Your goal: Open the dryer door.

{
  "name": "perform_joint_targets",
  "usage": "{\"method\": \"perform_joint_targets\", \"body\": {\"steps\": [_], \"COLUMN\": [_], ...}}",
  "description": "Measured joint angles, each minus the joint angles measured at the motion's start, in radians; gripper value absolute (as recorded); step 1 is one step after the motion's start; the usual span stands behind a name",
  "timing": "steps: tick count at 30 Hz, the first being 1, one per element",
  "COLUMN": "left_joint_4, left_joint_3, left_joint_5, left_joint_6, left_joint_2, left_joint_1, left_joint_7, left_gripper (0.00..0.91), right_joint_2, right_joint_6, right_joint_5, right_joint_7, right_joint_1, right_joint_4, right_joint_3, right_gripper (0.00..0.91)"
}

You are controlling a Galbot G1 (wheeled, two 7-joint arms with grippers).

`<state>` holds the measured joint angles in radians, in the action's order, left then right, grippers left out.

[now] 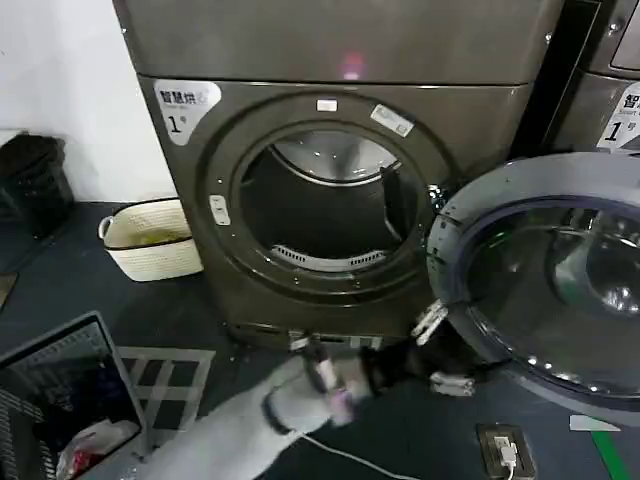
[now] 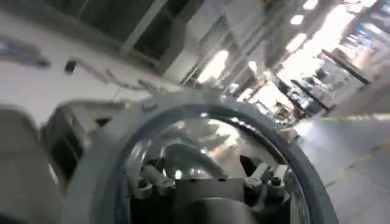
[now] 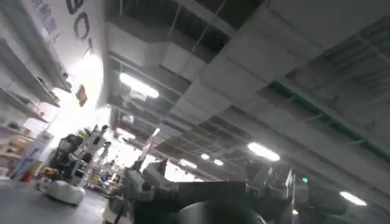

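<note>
white basket [image 1: 152, 238] on the floor at far left. dryer [image 1: 330, 180] in the middle, drum mouth uncovered. left gripper [image 1: 438, 345] low at the door's inner rim, fingers spread, grasping nothing. dryer door [image 1: 545, 275] swung wide open at right. right gripper [image 3: 207, 185] aimed at the ceiling, released.

The left arm reaches forward and rightward across the body, its left gripper [image 1: 436, 350] with fingers spread apart.
</note>
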<state>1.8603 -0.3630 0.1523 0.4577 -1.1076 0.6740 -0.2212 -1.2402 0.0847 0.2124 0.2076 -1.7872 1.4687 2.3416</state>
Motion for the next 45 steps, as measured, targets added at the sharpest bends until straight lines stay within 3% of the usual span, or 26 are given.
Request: {"method": "perform_joint_targets", "body": {"steps": [6, 12, 18, 23, 27, 31, 35, 45], "left_joint_4": [0.110, 0.111, 0.029, -0.125, -0.232, -0.327, -0.461, -0.578], "left_joint_3": [0.134, 0.305, 0.436, 0.445, 0.426, 0.426, 0.418, 0.441], "left_joint_5": [0.289, 0.579, 0.999, 1.352, 1.535, 1.597, 1.557, 1.467], "left_joint_6": [0.160, 0.359, 0.369, 0.367, 0.368, 0.368, 0.367, 0.366], "left_joint_2": [0.217, 0.449, 0.649, 0.751, 0.819, 0.831, 0.820, 0.859], "left_joint_1": [0.062, 0.173, 0.275, 0.248, 0.232, 0.213, 0.187, 0.243], "left_joint_7": [-0.020, 0.049, 0.100, 0.140, 0.150, 0.066, -0.012, -0.058], "left_gripper": [0.907, 0.907, 0.907, 0.907, 0.907, 0.907, 0.907, 0.907], "right_joint_2": [-0.024, -0.025, -0.042, -0.037, -0.037, -0.044, -0.043, -0.046], "right_joint_6": [0.031, 0.035, 0.036, 0.032, 0.032, 0.035, 0.040, 0.057], "right_joint_5": [0.053, 0.064, 0.071, 0.108, 0.108, 0.106, 0.105, 0.103], "right_joint_7": [-0.012, -0.024, -0.039, -0.047, -0.050, -0.050, -0.056, -0.058], "right_joint_1": [0.014, 0.031, 0.039, 0.036, 0.042, 0.046, 0.046, 0.055], "right_joint_4": [0.023, 0.040, 0.055, 0.057, 0.057, 0.056, 0.053, 0.036], "right_joint_3": [-0.029, -0.057, -0.080, -0.090, -0.102, -0.112, -0.109, -0.119], "right_gripper": [0.907, 0.907, 0.907, 0.907, 0.907, 0.907, 0.907, 0.907]}}
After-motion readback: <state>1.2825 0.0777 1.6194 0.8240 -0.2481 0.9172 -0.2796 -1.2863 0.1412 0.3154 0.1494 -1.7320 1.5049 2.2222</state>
